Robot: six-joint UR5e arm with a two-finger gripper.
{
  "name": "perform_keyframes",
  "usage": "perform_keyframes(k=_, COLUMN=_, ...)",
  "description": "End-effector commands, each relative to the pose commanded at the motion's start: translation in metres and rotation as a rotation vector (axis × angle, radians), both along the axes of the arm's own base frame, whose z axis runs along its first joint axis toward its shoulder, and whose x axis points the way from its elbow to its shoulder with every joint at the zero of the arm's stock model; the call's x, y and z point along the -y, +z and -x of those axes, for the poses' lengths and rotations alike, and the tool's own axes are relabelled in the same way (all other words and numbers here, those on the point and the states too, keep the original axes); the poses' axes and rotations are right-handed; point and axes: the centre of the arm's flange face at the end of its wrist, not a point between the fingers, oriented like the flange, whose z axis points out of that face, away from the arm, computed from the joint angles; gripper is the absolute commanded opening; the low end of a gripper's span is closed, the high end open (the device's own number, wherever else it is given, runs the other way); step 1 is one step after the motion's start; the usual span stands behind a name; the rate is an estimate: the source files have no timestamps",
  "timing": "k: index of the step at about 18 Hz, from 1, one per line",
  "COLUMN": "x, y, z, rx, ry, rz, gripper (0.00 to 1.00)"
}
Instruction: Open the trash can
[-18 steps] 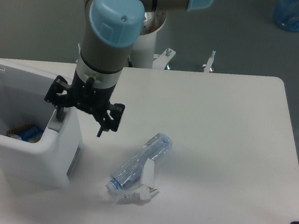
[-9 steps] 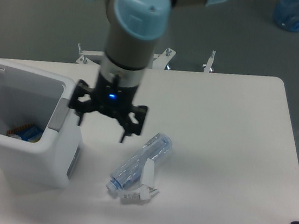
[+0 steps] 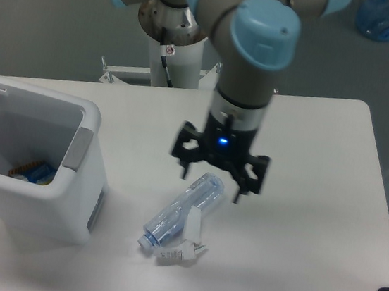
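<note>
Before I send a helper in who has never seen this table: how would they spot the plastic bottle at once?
Start at the white trash can standing open on the table's left edge. Just to its right, below the robot's open hand, a clear plastic bottle lies on its side. It is the only see-through thing there, with a loose white label by its cap end.

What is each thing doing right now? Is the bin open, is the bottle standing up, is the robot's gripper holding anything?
trash can: open, lid swung up at the left, some litter inside at the bottom.
gripper: open, empty, hovering above the bottle's upper end.
plastic bottle: lying on its side on the table, crumpled, empty-looking.
paper scrap: lying on the table against the bottle's lower end.
</note>
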Motion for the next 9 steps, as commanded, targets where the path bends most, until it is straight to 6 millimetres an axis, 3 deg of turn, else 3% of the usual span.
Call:
perform_keyframes(k=4, x=0.017, y=-0.034, z=0.023, rx=-0.026, ry=-0.074, rz=0.101, gripper=1.0)
perform_keyframes(k=9, x=0.017, y=-0.059, z=0.024, rx=-0.031, ry=-0.112, rz=0.12, gripper=1.0)
